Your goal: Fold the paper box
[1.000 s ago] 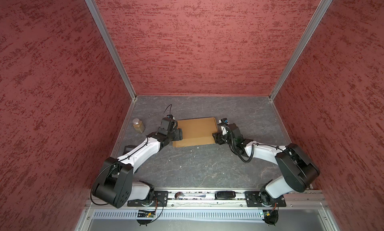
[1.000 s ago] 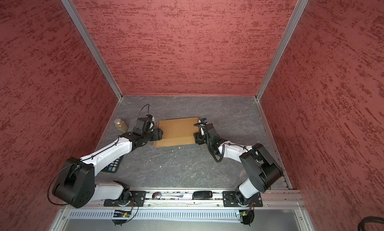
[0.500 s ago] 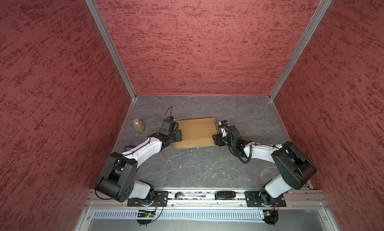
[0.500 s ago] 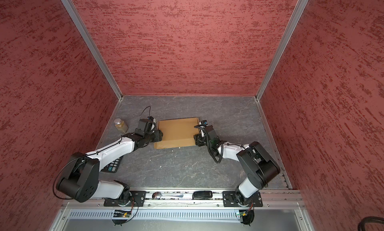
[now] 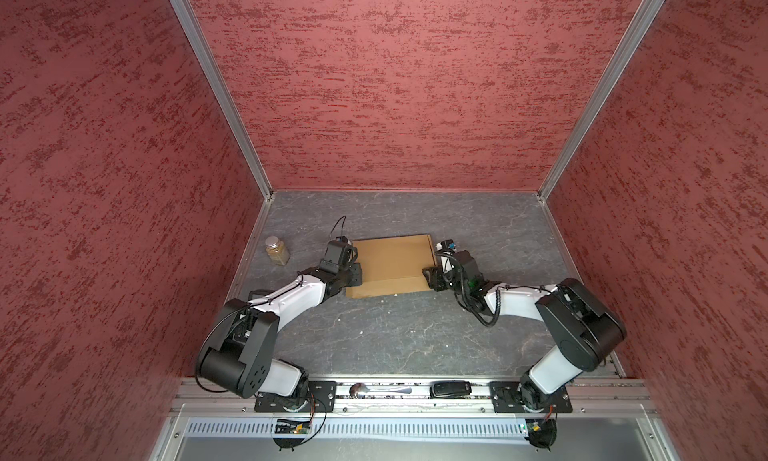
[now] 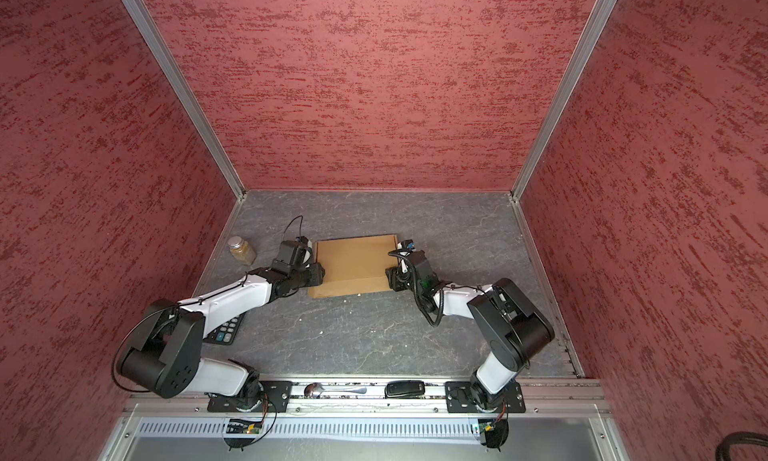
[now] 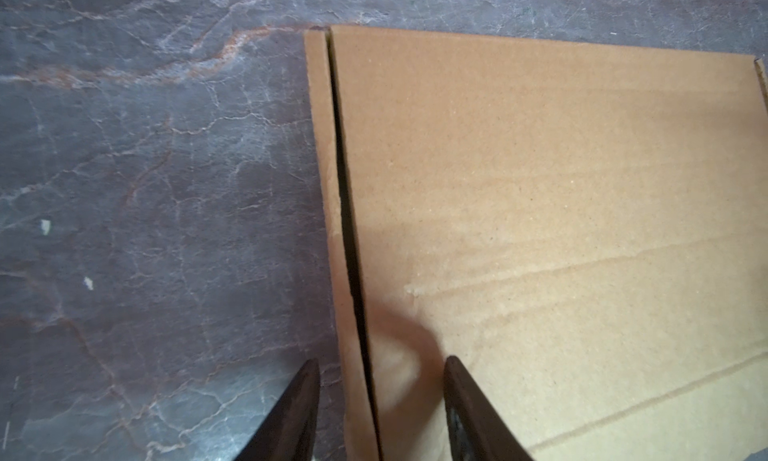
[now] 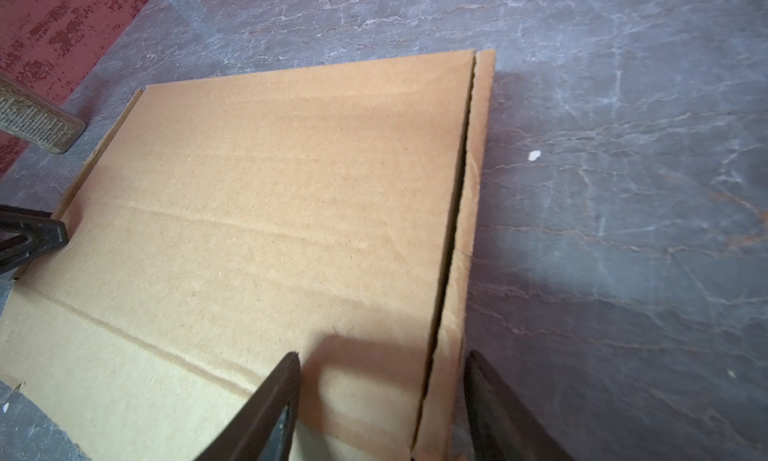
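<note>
The paper box [image 5: 390, 263] is seen lying closed and flat on the grey table [image 5: 395, 334], towards the back and about midway across, in both top views. It is flanked by the two arms. The left gripper [image 5: 355, 272] is set at its left edge and the right gripper [image 5: 430, 277] at its right edge.

From the left wrist view, the left gripper [image 7: 380, 363] is shown part open. The box's narrow side strip is straddled, one of the fingers [image 7: 301, 400] over bare table and the other over the top panel. Nothing is clamped.

The same is found on the right. The right gripper [image 8: 382, 355] is held part open across the side strip, with gaps visible on both sides. A jar [image 5: 277, 250] is noted well to the left.
</note>
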You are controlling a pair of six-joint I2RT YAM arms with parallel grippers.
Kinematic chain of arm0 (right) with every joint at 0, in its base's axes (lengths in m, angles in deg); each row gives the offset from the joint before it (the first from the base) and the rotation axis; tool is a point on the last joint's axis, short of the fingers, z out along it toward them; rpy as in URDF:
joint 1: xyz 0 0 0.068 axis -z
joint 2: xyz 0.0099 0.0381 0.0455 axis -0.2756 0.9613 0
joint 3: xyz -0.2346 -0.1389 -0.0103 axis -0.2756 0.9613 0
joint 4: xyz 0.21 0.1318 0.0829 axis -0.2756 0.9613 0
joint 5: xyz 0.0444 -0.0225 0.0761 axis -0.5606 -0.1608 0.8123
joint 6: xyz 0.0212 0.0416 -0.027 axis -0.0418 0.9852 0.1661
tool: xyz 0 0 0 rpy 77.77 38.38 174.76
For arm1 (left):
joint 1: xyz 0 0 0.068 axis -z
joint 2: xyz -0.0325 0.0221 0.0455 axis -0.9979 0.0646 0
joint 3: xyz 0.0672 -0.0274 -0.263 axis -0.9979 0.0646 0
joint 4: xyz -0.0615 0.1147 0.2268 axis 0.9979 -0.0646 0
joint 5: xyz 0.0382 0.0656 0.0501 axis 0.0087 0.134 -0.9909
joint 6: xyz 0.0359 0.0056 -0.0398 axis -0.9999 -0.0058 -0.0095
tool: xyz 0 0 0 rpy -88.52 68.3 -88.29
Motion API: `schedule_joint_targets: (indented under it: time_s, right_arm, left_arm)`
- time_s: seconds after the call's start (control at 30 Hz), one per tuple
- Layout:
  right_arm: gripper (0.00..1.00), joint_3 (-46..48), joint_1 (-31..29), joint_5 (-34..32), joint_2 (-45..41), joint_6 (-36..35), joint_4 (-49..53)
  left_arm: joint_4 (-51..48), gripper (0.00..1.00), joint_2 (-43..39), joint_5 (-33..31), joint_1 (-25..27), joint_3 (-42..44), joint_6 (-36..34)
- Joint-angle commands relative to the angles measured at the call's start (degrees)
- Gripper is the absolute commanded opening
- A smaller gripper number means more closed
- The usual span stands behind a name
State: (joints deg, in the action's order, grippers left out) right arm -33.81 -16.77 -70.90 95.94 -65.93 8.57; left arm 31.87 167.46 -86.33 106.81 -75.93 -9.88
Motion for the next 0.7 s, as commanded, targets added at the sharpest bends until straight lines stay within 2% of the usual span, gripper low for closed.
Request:
schedule_joint_targets:
  time_s: [0.0, 0.53, 0.67]
  right_arm:
    - [0.62, 1.1, 0.2, 0.3, 0.4, 0.6, 1.8]
    - [0.65, -1.8, 0.2, -3.0, -6.7, -1.8, 8.5]
    - [0.66, -3.4, 0.2, -3.9, -7.8, -3.0, 10.3]
  left_arm:
    - [-0.2, 0.49, 0.5, -0.4, -0.2, 0.3, 0.2]
    - [-9.2, 0.5, -5.5, -0.2, -1.8, -8.2, -1.6]
    - [-11.5, 0.44, -5.8, 0.7, -2.8, -9.2, -1.8]
